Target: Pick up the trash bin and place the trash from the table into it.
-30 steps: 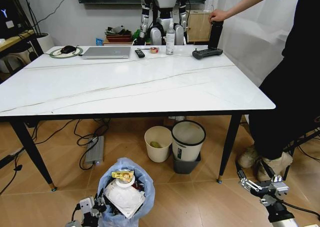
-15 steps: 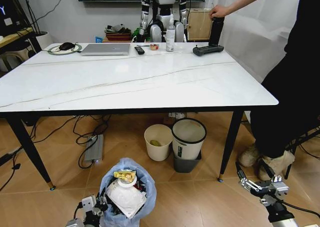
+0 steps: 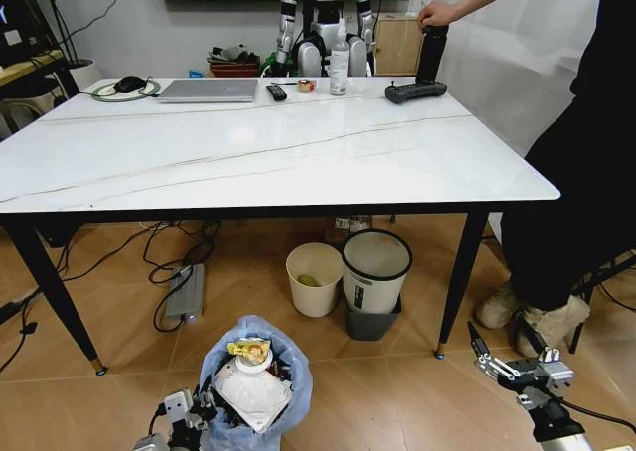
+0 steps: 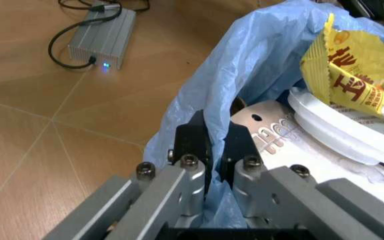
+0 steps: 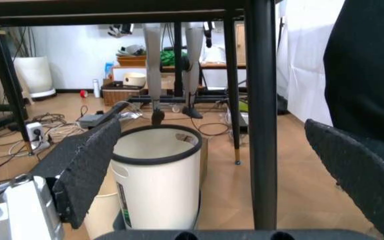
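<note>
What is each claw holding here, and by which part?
The left claw pinches the trash bin by its bag-covered rim. The right claw is open, holding nothing.

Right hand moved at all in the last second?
No. The right hand stays open near the floor, just right of the table front-right leg.

Yellow wrapper [image 4: 352, 80] in trash bin [image 4: 245, 65]: red characters, one possibly "王"; rest unreadable.

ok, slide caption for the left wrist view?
Left gripper pinching the crinkly light-blue bag rim of the litter-filled trash bin.
</note>
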